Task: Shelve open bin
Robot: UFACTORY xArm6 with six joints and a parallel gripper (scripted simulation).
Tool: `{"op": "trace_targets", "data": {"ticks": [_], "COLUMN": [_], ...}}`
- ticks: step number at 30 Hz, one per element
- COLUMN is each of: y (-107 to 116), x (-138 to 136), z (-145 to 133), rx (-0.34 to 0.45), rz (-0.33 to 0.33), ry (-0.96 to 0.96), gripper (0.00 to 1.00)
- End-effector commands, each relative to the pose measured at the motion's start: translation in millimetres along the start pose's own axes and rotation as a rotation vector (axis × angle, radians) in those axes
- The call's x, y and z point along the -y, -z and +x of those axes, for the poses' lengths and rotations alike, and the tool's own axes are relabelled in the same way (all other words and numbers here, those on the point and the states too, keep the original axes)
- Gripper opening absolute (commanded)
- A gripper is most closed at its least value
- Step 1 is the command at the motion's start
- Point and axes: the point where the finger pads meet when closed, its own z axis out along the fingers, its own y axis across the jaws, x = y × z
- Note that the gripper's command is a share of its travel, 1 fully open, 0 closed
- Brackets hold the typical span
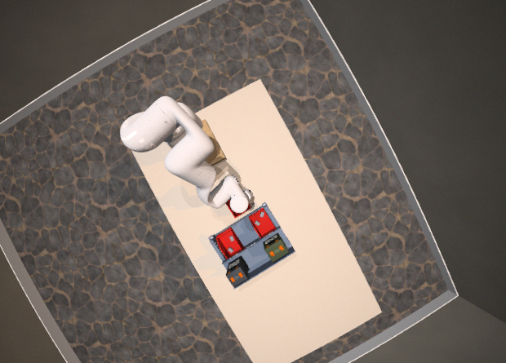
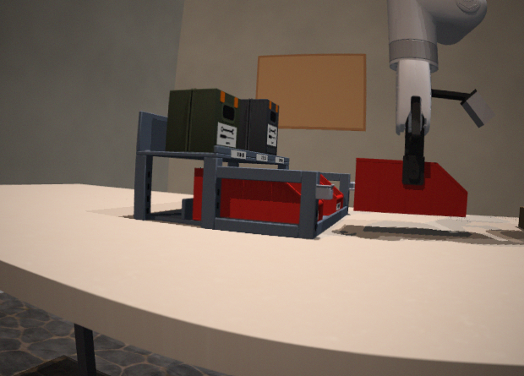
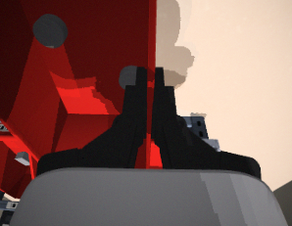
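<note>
Bins (image 1: 236, 210): three red, one carried.

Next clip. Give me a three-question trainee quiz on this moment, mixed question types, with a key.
1. True or false: the tool is shut on a side wall of the red bin.
2. How many red bins stand in the shelf in the top view? A) one B) two C) three
3. Fill in: in the exterior view, the held bin hangs ____ the table, casting a shadow below it.

Key:
1. True. The wrist view shows the thin red wall between the fingers.
2. B, with a free gap between them.
3. Above, beside the shelf's front, not yet inside it.
</note>
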Motion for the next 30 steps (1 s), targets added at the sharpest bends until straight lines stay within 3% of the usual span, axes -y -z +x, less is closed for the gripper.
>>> {"op": "trace_targets", "data": {"ticks": [1, 30], "y": [1, 0], "x": [0, 29], "z": [-1, 4], "rx": [0.004, 0.004], "rz": [-0.001, -0.001], "ry": [0.0, 0.0], "gripper": [0.0, 0.0]}}
